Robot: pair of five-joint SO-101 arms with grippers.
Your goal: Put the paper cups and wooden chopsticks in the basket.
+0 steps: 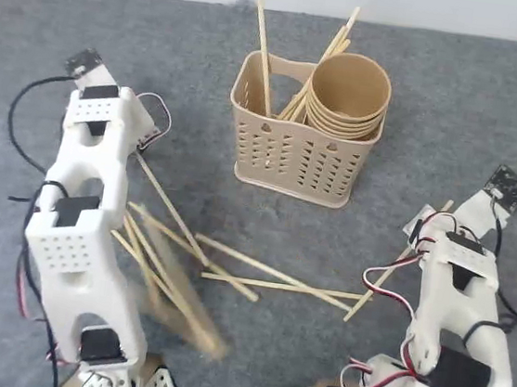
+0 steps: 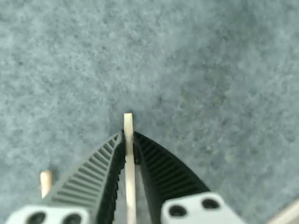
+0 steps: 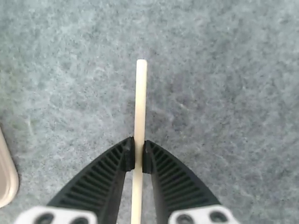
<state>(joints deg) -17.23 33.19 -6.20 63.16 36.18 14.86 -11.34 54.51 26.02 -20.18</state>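
wooden chopstick (image 2: 128,126) clamped in my left claw (image 2: 129,140), a second chopstick (image 3: 140,93) clamped in my right claw (image 3: 138,154), each running straight out along its claw's line. the basket (image 1: 291,155), cups (image 1: 349,92) inside, stands upper centre of the high view, up and inward from both claws; neither looks clearly nearer.

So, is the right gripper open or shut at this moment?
Shut. The right gripper clamps a wooden chopstick between its jaws, with no gap on either side, and the stick pokes out past them.
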